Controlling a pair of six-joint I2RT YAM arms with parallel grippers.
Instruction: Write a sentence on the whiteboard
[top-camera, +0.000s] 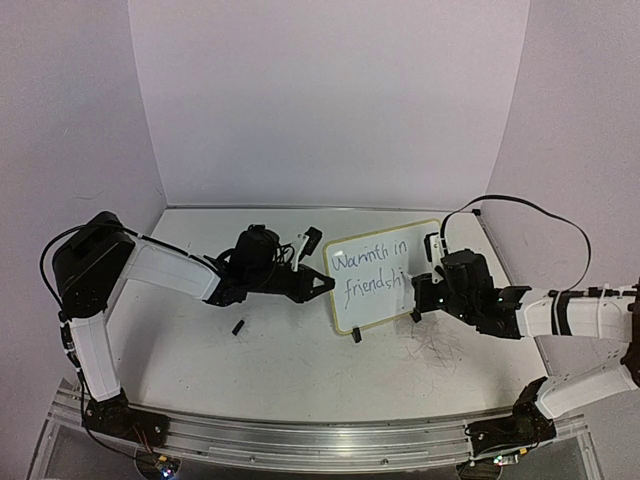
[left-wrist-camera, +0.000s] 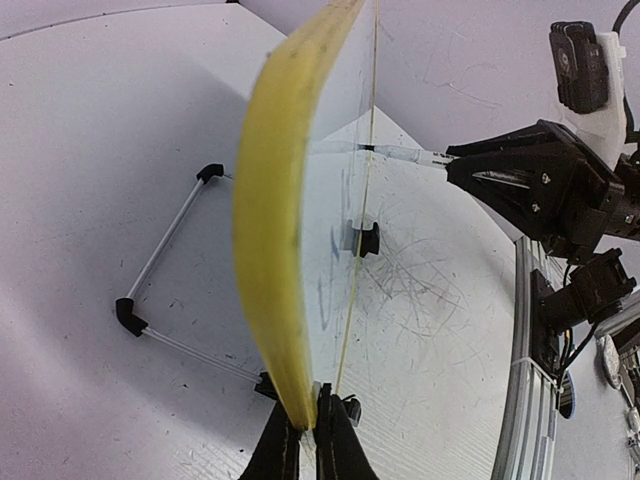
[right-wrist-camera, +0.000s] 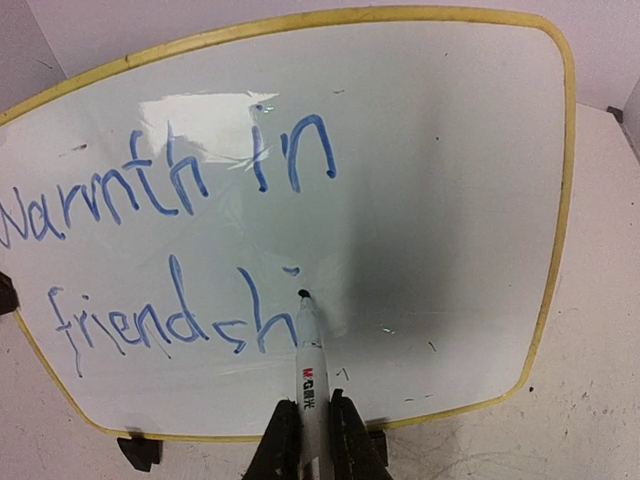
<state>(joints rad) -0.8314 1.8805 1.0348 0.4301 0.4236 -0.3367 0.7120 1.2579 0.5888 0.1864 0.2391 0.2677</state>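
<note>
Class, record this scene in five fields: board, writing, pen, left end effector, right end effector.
board: whiteboard, yellow frame, standing upright on the table
writing: sentence in blue, "Warmth in" above "friendshi", last word incomplete
pen: marker, tip against the board just right of the last "i"
left end effector: shut on the whiteboard's frame edge
right end effector: shut on the marker
</note>
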